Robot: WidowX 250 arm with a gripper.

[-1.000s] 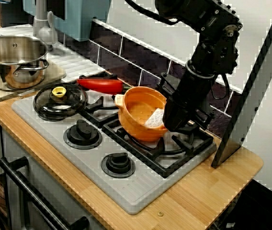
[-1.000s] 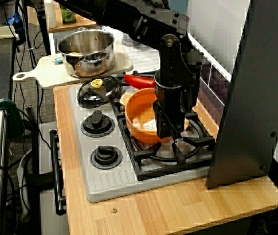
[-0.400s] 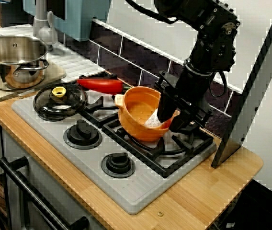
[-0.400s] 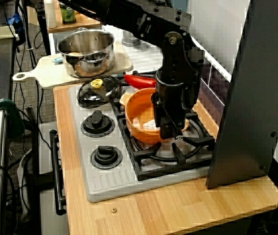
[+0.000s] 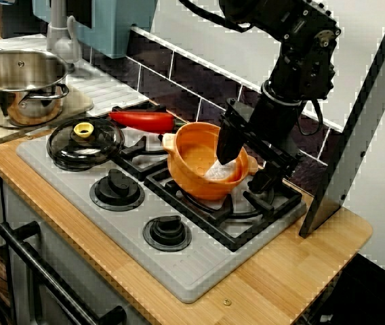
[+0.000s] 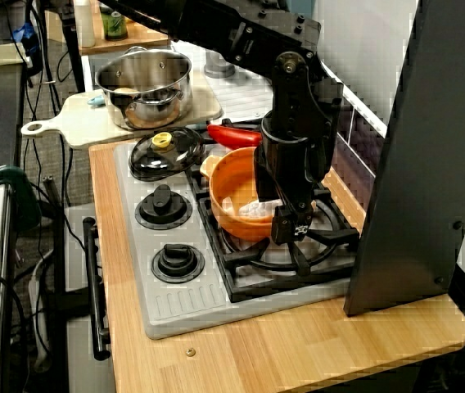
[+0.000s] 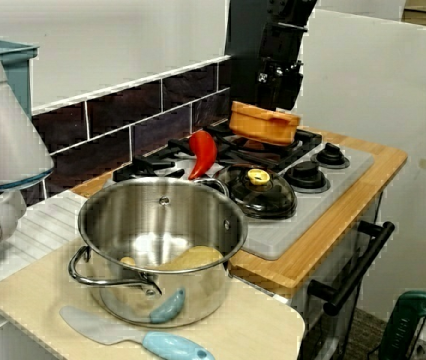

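Gripper (image 5: 245,164) of mine stands spread wide and holds nothing. It straddles the right rim of the orange pot (image 5: 199,159), one finger dipped inside just above a white crumpled thing (image 5: 217,171) on the pot's floor, the other hanging outside over the burner grate (image 5: 274,201). From the left in the front view come a steel pot (image 5: 16,91) on a cutting board (image 5: 78,101), a glass lid (image 5: 84,143) with a yellow knob (image 5: 83,129) lying flat on the stove (image 5: 199,271), a red pepper (image 5: 145,120) behind it, then the orange pot on the right-hand grate. My worry is the rim between my fingers: a sideways swing or a careless pinch could, I judge, hook the pot, tilt it on the grate bars and shove it against the pepper near its left lip. The low view from the steel pot's end hides my fingers behind the orange pot, yet it best shows pale yellow pieces (image 7: 190,259) inside the steel pot and a light-blue spatula (image 7: 172,346) on the board.
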